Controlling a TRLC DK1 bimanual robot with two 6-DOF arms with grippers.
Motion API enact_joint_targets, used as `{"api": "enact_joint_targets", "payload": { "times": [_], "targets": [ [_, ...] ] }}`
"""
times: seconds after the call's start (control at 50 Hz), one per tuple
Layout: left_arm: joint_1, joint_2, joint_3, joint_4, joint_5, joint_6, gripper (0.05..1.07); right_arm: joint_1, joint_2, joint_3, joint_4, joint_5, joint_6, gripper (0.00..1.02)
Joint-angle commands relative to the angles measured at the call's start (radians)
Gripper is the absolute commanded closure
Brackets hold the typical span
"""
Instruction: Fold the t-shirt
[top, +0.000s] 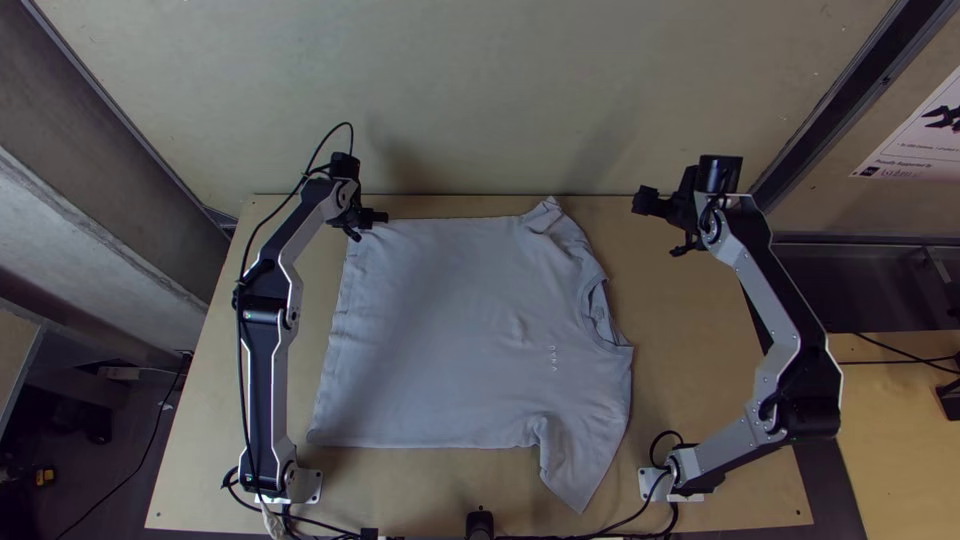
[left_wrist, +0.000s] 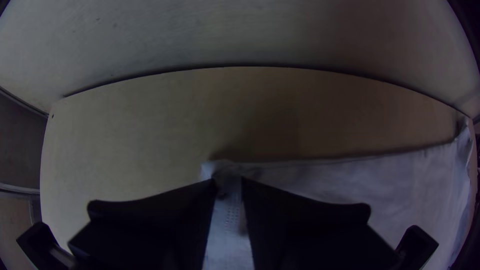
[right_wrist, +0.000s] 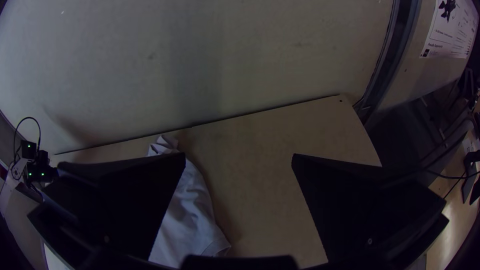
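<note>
Nearest to its wrist camera, the left gripper (left_wrist: 229, 186) is placed at a far hem corner of the t-shirt (top: 455, 325); whether the cloth is pinched or only touched cannot be told. On the table (top: 690, 400), the t-shirt is spread with its hem toward the left arm (top: 268, 345), one sleeve rumpled. No main fold is seen as done, so all folding seems to be left. Beyond the collar side, the right gripper (right_wrist: 239, 154) is opened wide, nothing being held or touched.

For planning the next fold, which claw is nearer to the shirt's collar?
Right. The right claw is beyond and right of the collar; the left claw is at the far hem corner.
</note>
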Motion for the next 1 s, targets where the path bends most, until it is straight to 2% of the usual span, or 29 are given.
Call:
{"api": "enact_joint_targets", "payload": {
  "times": [0.0, 0.16, 0.28, 0.36, 0.54, 0.86, 0.98],
  "targets": [
    [-0.003, -0.024, -0.024, -0.013, -0.007, 0.012, 1.05, 0.007, 0.077, 0.075, -0.056, 0.004, 0.038, 0.05],
    [0.005, -0.041, -0.03, -0.03, 0.002, 0.004, 1.05, 0.016, 0.159, 0.15, -0.081, 0.004, 0.018, 0.05],
    [0.007, -0.057, -0.03, -0.048, 0.013, 0.007, 1.05, 0.038, 0.261, 0.268, -0.168, 0.002, -0.043, 0.08],
    [0.007, -0.069, -0.03, -0.05, 0.018, 0.004, 1.05, 0.044, 0.332, 0.346, -0.222, -0.014, -0.052, 0.13],
    [-0.001, -0.095, -0.028, -0.051, 0.022, 0.012, 1.05, 0.058, 0.461, 0.466, -0.286, -0.062, -0.075, 0.13],
    [0.0, -0.116, -0.024, -0.062, 0.024, 0.013, 1.05, 0.094, 0.692, 0.715, -0.39, -0.067, -0.135, 0.13],
    [0.0, -0.116, -0.025, -0.071, 0.024, 0.012, 1.05, 0.11, 0.737, 0.762, -0.39, -0.067, -0.141, 0.21]
  ]
}}
